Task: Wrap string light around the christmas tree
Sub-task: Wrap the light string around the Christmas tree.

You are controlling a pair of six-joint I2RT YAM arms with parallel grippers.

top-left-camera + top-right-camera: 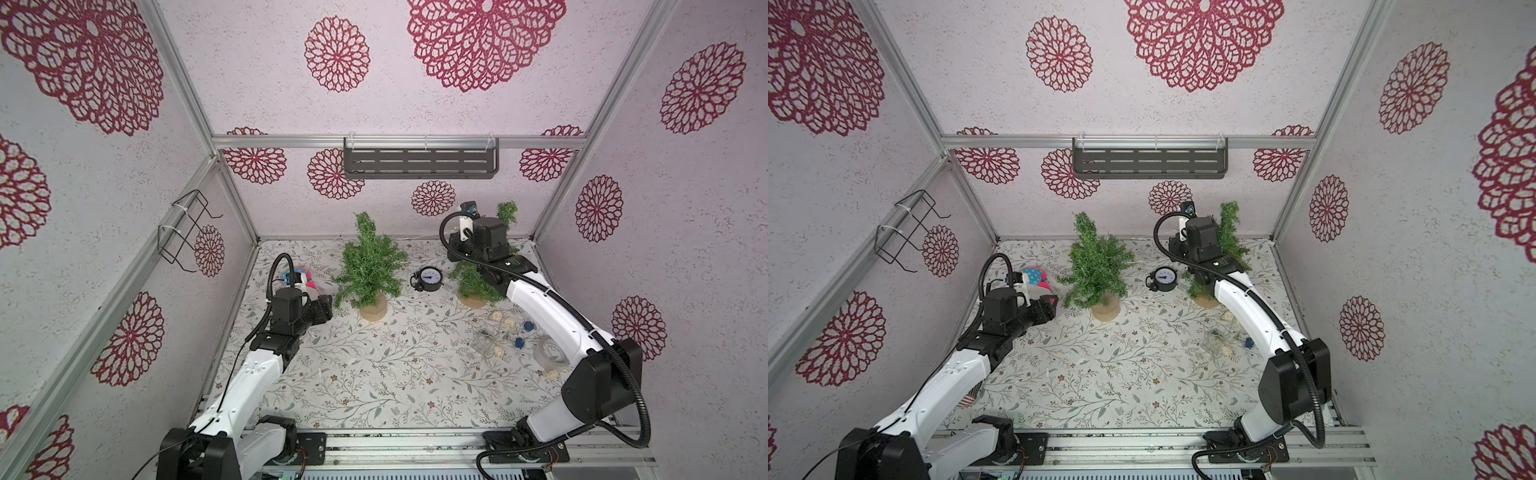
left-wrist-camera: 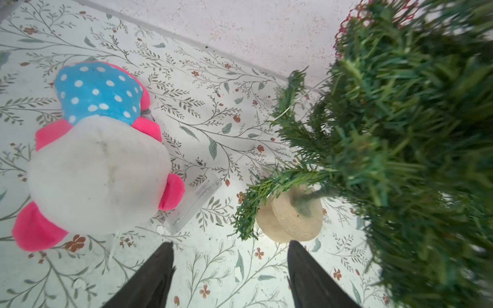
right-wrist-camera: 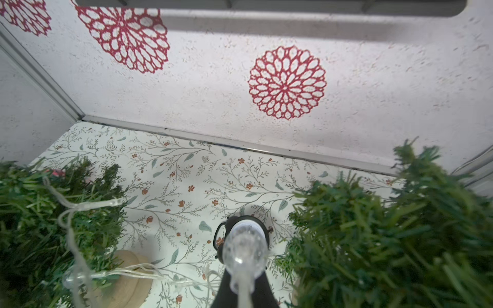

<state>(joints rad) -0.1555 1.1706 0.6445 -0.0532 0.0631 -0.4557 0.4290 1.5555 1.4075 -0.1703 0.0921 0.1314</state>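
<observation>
Few turns laid, most of the winding left

One strand of the string light point(image 3: 70, 213) is seen draped through the lower branches of the christmas tree point(image 1: 370, 266), and a thin wire is seen among its branches in the left wrist view. The upper branches are seen bare in both top views, so the task is judged early. A clear bulb point(image 3: 244, 249) of the strand is pinched between the pressed-together fingers of the right gripper point(image 3: 244, 276), held between 2 and 3 o'clock of the tree, beside the second tree point(image 1: 478, 276). The left gripper point(image 1: 325, 308) is held spread and empty between 7 and 8 o'clock of the tree, near its low branches, with a plush toy point(image 2: 93, 160) close by.
</observation>
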